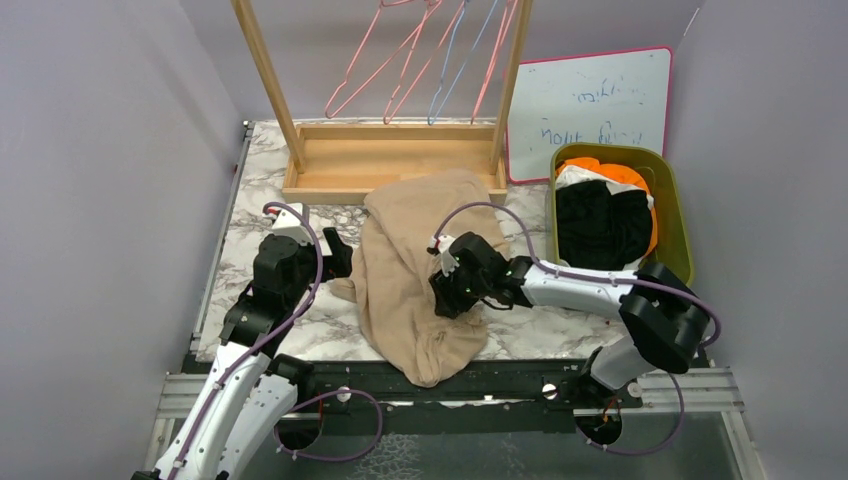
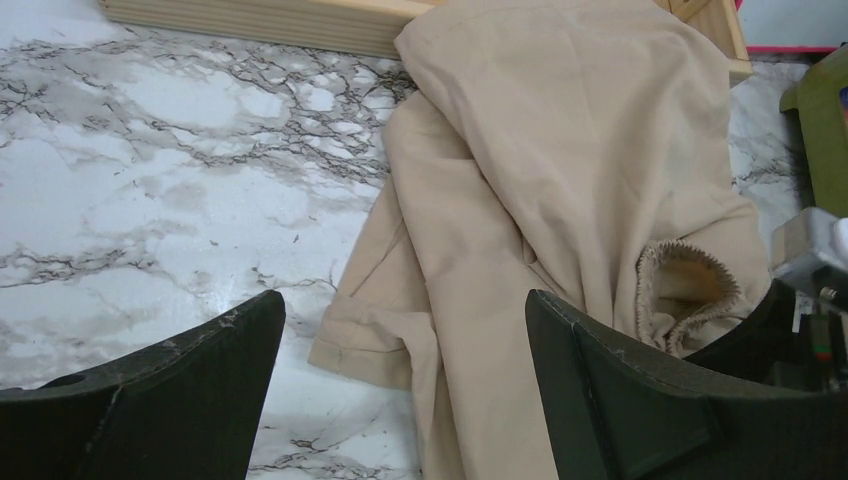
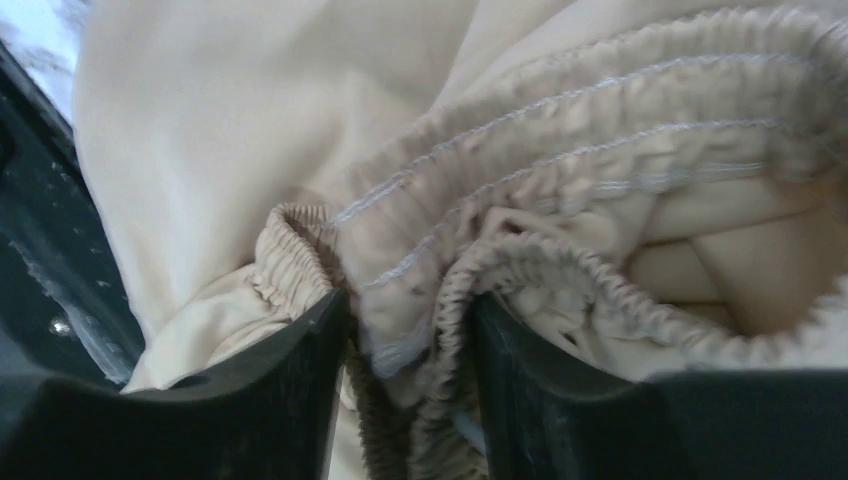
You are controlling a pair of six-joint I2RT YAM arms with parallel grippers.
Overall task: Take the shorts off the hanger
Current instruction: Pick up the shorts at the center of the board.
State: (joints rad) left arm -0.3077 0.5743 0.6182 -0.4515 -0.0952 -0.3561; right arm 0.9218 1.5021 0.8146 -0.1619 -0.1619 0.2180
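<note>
Right pincer (image 3: 405,330) is half open around the bunched waistband (image 3: 560,200) of the tan shorts (image 1: 410,270). Left pincer (image 2: 400,330) has its two fingers wide apart and holds nothing. It hangs well above the left side of the tan shorts, over one leg hem.

The tan shorts lie flat in the middle of the worktop (image 1: 250,220). They reach from the wooden rack (image 1: 390,160) at the far edge down to the near edge, and a bit hangs over that edge. They are not on any hanger.

The wire hangers (image 1: 408,70) on the rack all look bare. The green bin (image 1: 676,210) by the right edge holds the black shorts (image 1: 600,225), the orange shorts (image 1: 610,170) and the cream-white shorts (image 1: 580,178).

I think the job is nearly done. All four shorts are off the hangers. It looks like the tan pair only needs to go in the bin with the others.
</note>
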